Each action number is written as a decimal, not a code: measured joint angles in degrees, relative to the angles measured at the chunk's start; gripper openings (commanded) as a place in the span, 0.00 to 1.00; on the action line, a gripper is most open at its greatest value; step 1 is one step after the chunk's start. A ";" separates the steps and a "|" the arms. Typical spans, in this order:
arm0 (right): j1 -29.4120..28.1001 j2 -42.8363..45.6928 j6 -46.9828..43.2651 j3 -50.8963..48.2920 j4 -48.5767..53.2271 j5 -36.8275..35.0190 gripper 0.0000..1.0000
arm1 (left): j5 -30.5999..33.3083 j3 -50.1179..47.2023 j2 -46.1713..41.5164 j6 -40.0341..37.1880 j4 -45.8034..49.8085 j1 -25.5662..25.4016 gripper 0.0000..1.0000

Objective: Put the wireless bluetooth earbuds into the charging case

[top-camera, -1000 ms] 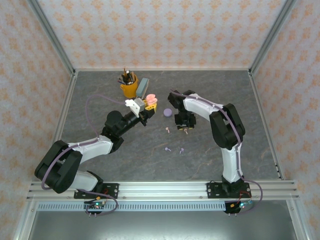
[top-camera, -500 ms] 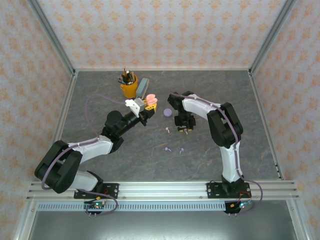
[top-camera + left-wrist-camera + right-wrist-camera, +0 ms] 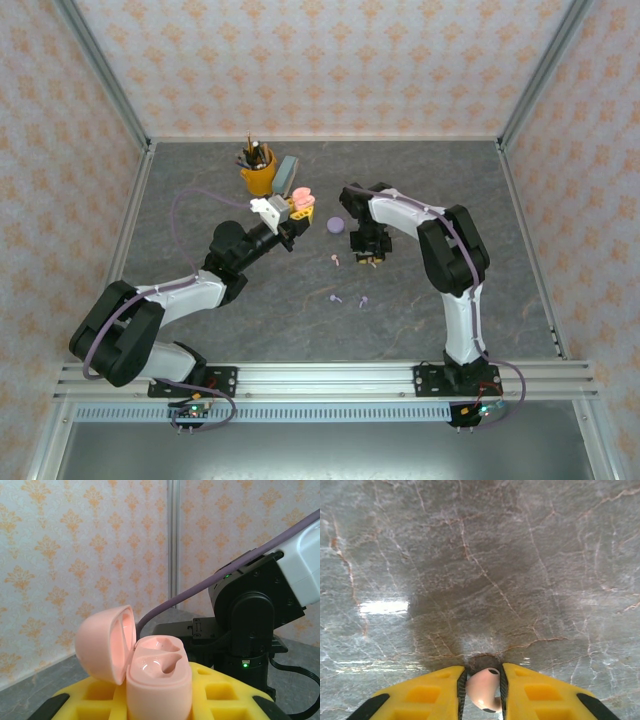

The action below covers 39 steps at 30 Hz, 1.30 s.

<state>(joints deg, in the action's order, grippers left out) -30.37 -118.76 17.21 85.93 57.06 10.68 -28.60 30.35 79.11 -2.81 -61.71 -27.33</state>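
My right end effector pinches a pink earbud (likely light, slick) by its bulb; left end effector clasps the case.

Four in all of the small buds: two pink, the loose pink earbud and the held pink earbud, and two lilac, the left lilac earbud and the right lilac earbud. Two cases: one pink case, one lilac case. One orange cup. One grey block.
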 measured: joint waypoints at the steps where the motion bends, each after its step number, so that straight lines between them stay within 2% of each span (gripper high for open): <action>1: 0.07 0.02 -0.13 0.00 -0.04 0.13 0.25 | -0.09 0.02 0.00 0.00 0.00 0.00 0.00; 16: 0.26 1.68 -0.55 -1.73 -1.44 0.28 0.17 | -0.15 0.11 0.00 0.39 0.00 0.00 0.00; 23: 0.52 3.58 0.39 -3.85 -2.60 0.07 0.16 | -0.79 0.63 0.00 0.42 0.00 0.00 0.00; 39: 0.59 17.09 4.33 -8.90 -9.84 1.62 0.16 | -1.05 0.70 0.00 0.37 0.85 -0.04 0.00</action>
<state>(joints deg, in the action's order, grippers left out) -29.78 -101.67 21.54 77.03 47.22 12.29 -29.65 31.05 79.11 -2.44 -60.86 -27.38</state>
